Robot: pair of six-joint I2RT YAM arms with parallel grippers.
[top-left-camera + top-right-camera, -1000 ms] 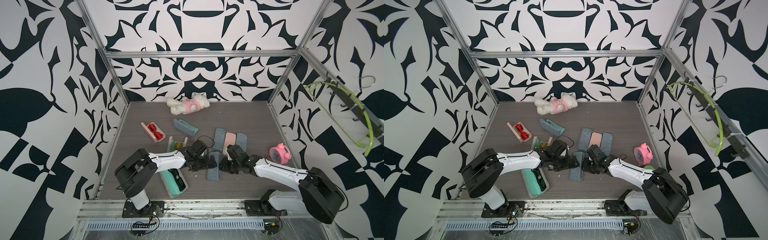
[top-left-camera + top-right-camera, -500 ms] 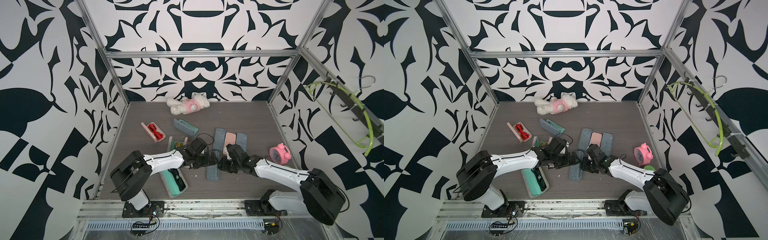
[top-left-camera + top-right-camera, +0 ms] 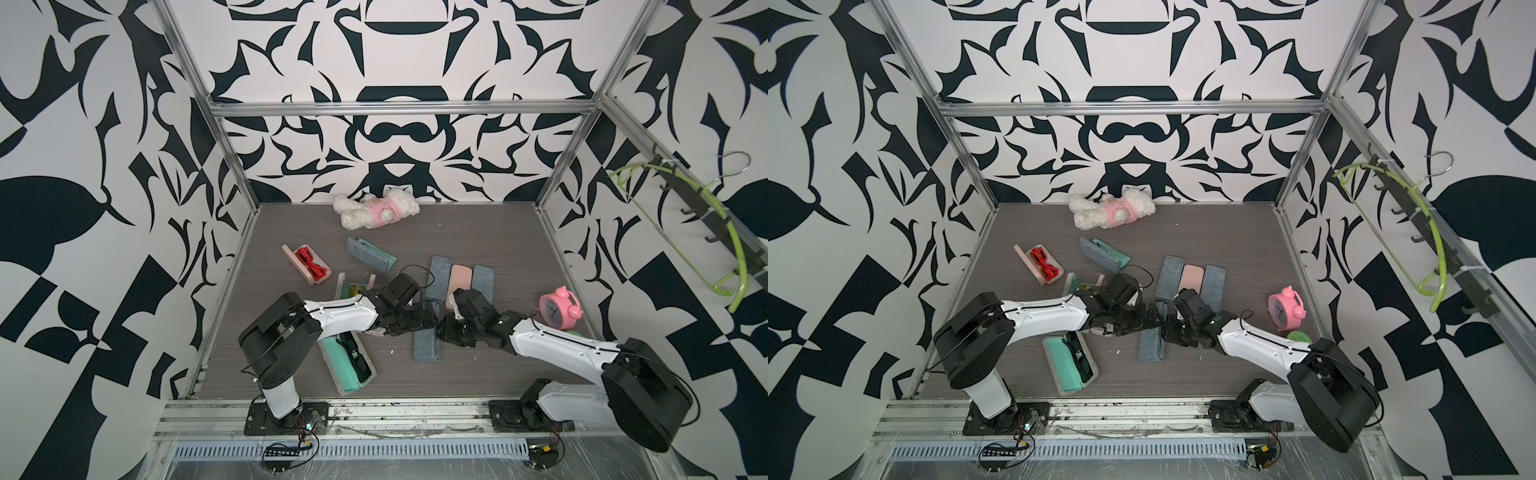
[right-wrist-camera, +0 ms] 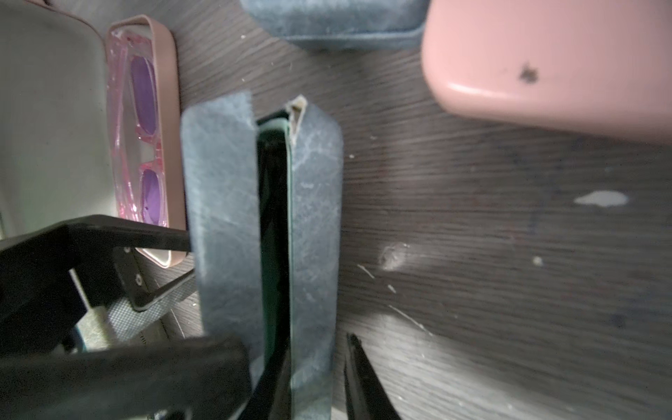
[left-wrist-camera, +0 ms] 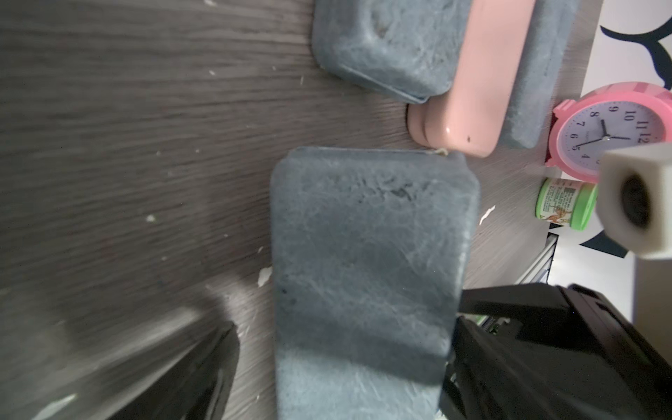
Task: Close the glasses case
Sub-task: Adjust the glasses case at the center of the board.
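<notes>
The glasses case [image 3: 424, 345] [image 3: 1151, 343] is grey-blue felt and lies flat mid-table between both arms. In the left wrist view its broad lid [image 5: 371, 254] faces the camera. The right wrist view shows its long edge [image 4: 312, 218] ajar by a narrow slit, with dark glasses inside. My left gripper [image 3: 419, 322] [image 5: 345, 345] is open and straddles the case's width, a strip of table showing beside one finger. My right gripper [image 3: 446, 330] [image 4: 298, 342] is shut on the case's opening edge, one finger over the lid and the other low by the base.
Behind the case lie three closed cases: grey [image 3: 440, 278], pink [image 3: 460, 286], grey [image 3: 482, 282]. A pink clock [image 3: 559, 309] and a green jar [image 5: 565, 203] stand to the right. Open cases lie left: teal [image 3: 347, 361], pink with red glasses [image 3: 309, 266], pink with purple glasses [image 4: 145, 145].
My left gripper has slid right over the case and its jaws have begun to narrow. The right gripper and the case have barely moved.
</notes>
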